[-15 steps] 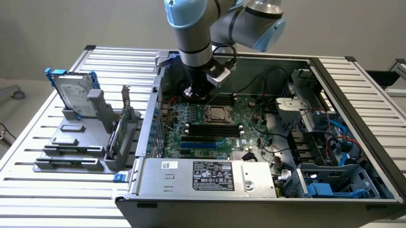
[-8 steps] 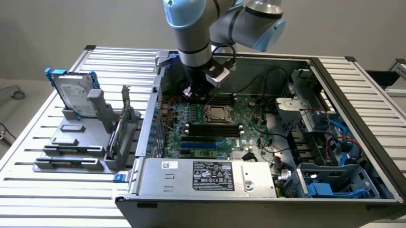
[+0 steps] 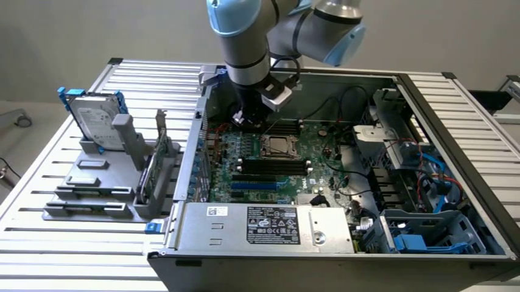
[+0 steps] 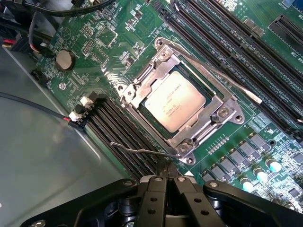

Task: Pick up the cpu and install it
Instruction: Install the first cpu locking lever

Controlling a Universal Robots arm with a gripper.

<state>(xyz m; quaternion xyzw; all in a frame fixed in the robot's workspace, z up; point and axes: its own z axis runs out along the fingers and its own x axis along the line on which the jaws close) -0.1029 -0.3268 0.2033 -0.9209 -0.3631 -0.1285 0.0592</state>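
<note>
**A:** What is the gripper (image 4: 166,176) doing?

**B:** It is hanging just short of the socket (image 4: 226,115), fingers pressing together, clenched on nothing.

**A:** And the cpu (image 4: 175,103)?

**B:** It is lying flat inside the socket, with the metal frame ringing it on every side. Faint lines of print are showing on its silver top, too faint for me to read.

**A:** Is anything sitting between gripper and socket?

**B:** A thin wire lever (image 4: 139,149) is crossing there, just off the frame's corner. A second lever (image 4: 222,78) is running along the socket's far side.

**A:** How tight is it around the socket?

**B:** Dark memory slots (image 4: 118,126) are flanking it on two sides, close against the frame. A coin battery (image 4: 65,60) is sitting well apart from it on the green motherboard (image 4: 118,52).

**A:** Farther out?

**B:** In the exterior view, the power supply (image 3: 215,234) is carrying a black label (image 3: 274,225), well away from the socket. Its print is too small to read.
</note>
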